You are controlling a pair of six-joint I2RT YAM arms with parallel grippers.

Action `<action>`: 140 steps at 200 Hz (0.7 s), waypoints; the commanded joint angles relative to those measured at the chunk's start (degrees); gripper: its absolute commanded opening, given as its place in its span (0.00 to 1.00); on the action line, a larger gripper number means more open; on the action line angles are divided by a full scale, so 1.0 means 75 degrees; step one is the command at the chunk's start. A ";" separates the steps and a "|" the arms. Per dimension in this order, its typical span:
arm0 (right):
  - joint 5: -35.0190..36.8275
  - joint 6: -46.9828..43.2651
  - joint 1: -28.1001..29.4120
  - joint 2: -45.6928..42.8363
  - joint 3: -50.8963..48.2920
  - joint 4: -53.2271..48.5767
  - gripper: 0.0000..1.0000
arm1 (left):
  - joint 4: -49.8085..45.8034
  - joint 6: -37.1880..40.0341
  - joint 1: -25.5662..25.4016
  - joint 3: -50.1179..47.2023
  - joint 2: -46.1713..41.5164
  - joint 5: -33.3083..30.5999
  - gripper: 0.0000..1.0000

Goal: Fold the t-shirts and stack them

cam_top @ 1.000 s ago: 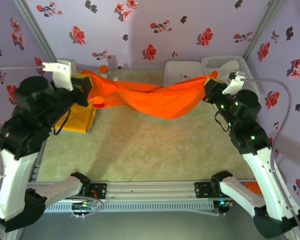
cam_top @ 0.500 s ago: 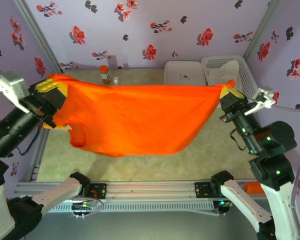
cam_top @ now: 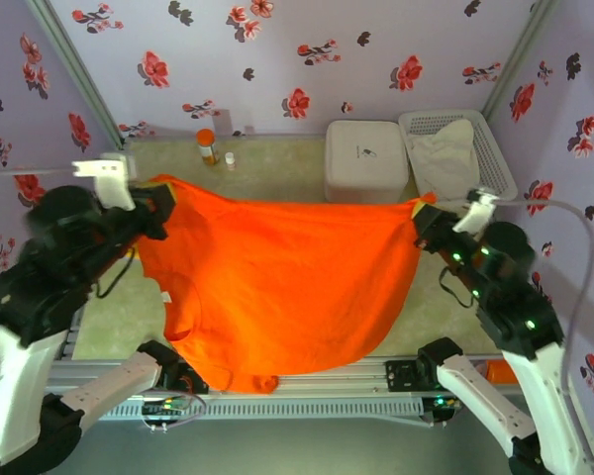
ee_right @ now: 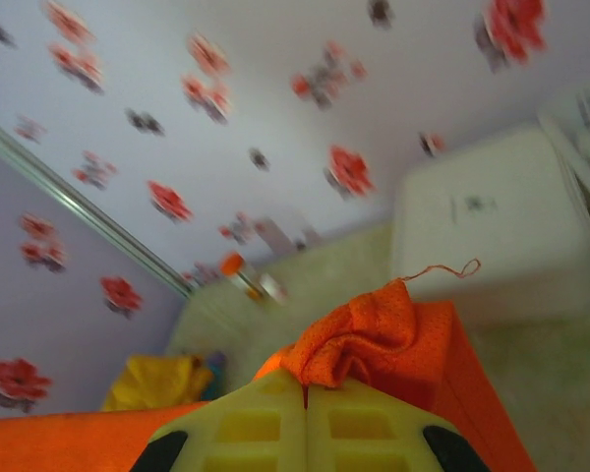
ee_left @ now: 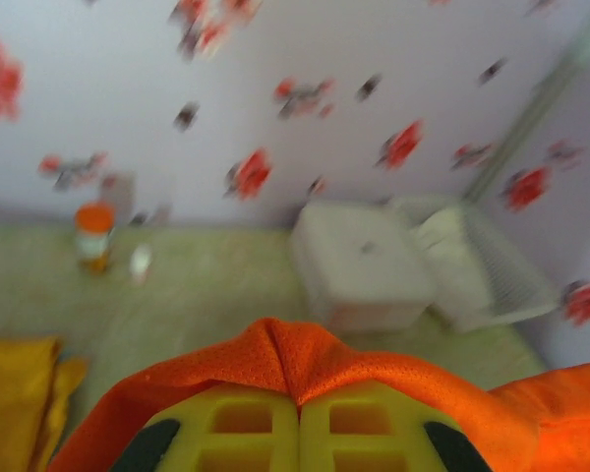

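- Two closed grips, as I see it: left gripper [cam_top: 166, 198] and right gripper [cam_top: 422, 220] each clamp the bright orange-red cotton t-shirt [cam_top: 287, 277], stretched between them over the table [cam_top: 277, 163];
- mustard-yellow cotton t-shirt [ee_left: 15, 393] lies at left

R gripper [ee_right: 305, 391] at bottom centre, yellow fingers [ee_right: 246, 428] pressed together w/ a bunch of the orange-red tee [ee_right: 369, 339] pinched between them. Cloth runs off to bottom left & lower right. A loose thread [ee_right: 442, 267] curls above the bunch. At lower left, the mustard tee [ee_right: 162, 382]. Right of centre, a white box [ee_right: 487, 231]. An orange-capped bottle [ee_right: 233, 265] sits by the floral wall [ee_right: 226, 118], left of centre.
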 commanded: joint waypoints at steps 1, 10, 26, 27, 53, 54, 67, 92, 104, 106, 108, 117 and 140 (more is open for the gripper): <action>0.0284 0.0612 0.0002 0.0748 -0.0606 -0.0302 0.00 | 0.0424 -0.0449 0.0154 -0.1087 0.0430 -0.0759 0.00; 0.0342 0.0738 -0.0099 0.1163 -0.0795 -0.0241 0.00 | 0.0764 -0.0424 0.0263 -0.1509 0.0725 -0.0664 0.00; -0.0010 0.0910 -0.0538 0.2073 -0.1014 0.0013 0.00 | 0.1486 -0.0407 0.0741 -0.2081 0.1346 -0.0121 0.00; -0.0051 0.0917 -0.0573 0.2128 -0.1032 0.0052 0.00 | 0.1534 -0.0404 0.0781 -0.2104 0.1389 -0.0067 0.00; -0.1043 0.0951 -0.1385 0.3498 -0.1520 0.1428 0.00 | 0.3053 -0.0609 0.1686 -0.2784 0.2474 0.0742 0.00; -0.1037 0.0942 -0.1395 0.3544 -0.1532 0.1481 0.00 | 0.3109 -0.0622 0.1716 -0.2807 0.2521 0.0763 0.00; -0.1054 0.0803 -0.1607 0.4151 -0.1590 0.2033 0.00 | 0.3769 -0.0648 0.2085 -0.2909 0.3172 0.1088 0.00; -0.1669 0.0436 -0.1932 0.5728 -0.0966 0.2224 0.00 | 0.4001 -0.0637 0.2463 -0.2202 0.4729 0.1766 0.00; -0.2052 0.0329 -0.1990 0.6338 -0.0593 0.2176 0.00 | 0.3951 -0.0613 0.2461 -0.1806 0.5308 0.1959 0.00; -0.2097 0.0320 -0.2003 0.6439 -0.0541 0.2154 0.00 | 0.3950 -0.0630 0.2461 -0.1766 0.5380 0.1989 0.00; -0.2143 0.0300 -0.2012 0.6520 -0.0481 0.2148 0.00 | 0.3950 -0.0637 0.2466 -0.1721 0.5451 0.2008 0.00; -0.2292 0.0260 -0.2046 0.6813 -0.0333 0.2196 0.00 | 0.3954 -0.0685 0.2470 -0.1580 0.5697 0.2112 0.00; -0.2300 0.0037 -0.2126 0.7253 0.0084 0.1893 0.00 | 0.3919 -0.0775 0.2464 -0.1494 0.5919 0.2237 0.00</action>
